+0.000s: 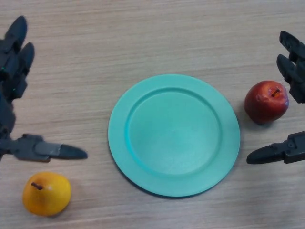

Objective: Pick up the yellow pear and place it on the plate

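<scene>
A yellow pear (46, 193) with a short brown stem lies on the wooden table at the lower left. A teal plate (174, 134) sits in the middle with nothing on it. My left hand (14, 71) hovers at the left edge, open, its thumb (52, 150) stretched out just above the pear and not touching it. At the right edge my right hand (293, 62) is open too, its thumb (276, 151) pointing toward the plate's rim.
A red apple (266, 102) rests on the table right of the plate, between the right hand's fingers and thumb but untouched. Bare wooden tabletop (143, 38) stretches across the far side.
</scene>
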